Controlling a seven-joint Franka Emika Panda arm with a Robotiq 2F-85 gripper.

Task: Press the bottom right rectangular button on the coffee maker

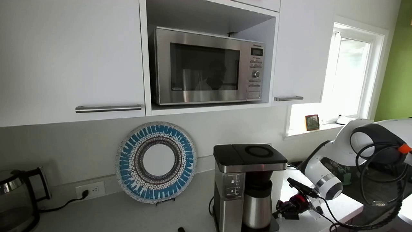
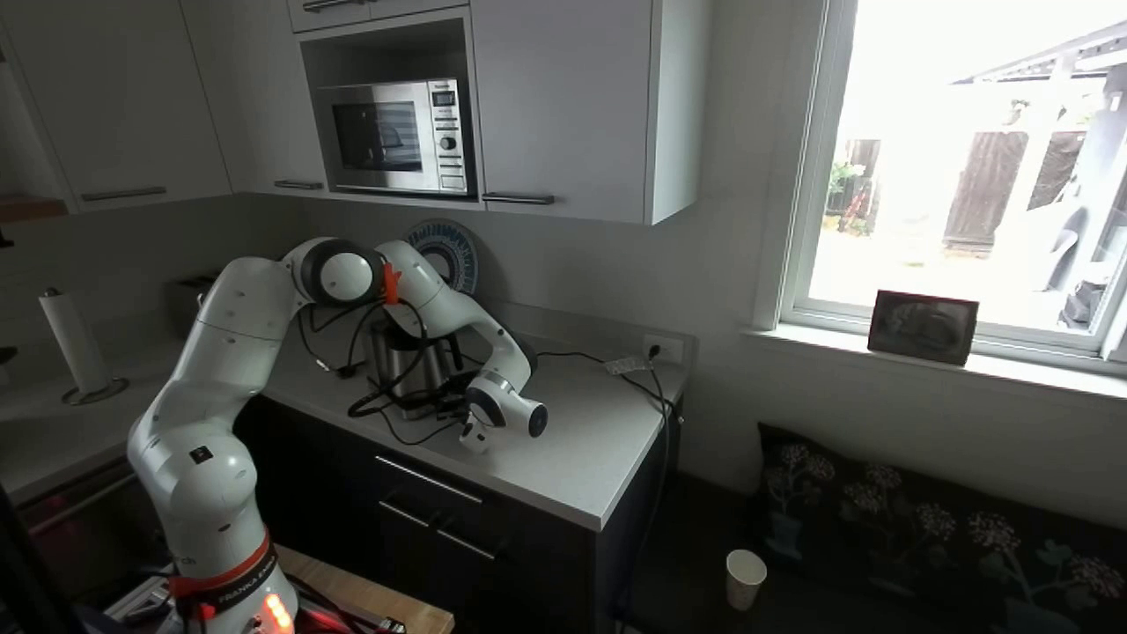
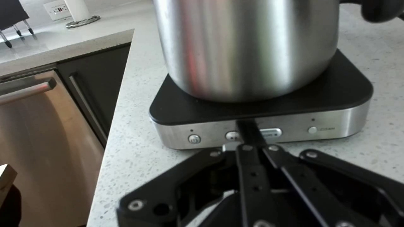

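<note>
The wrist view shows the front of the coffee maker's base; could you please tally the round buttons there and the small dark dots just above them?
Round buttons: 2 (power button, CLEAN button)
Dark dots: 2 (left dot, right dot)
Total on the coffee maker: 4
Not counted: oblong control area, partly hidden by the end effector.

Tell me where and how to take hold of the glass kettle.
Best gripped by the outer bar of its black handle, probably coming in from the right as seen in an exterior view. The handle juts out that way from the glass kettle as an open loop, slimmer than the wide, rounded body. The claw, shut now, would have to open first.
</note>
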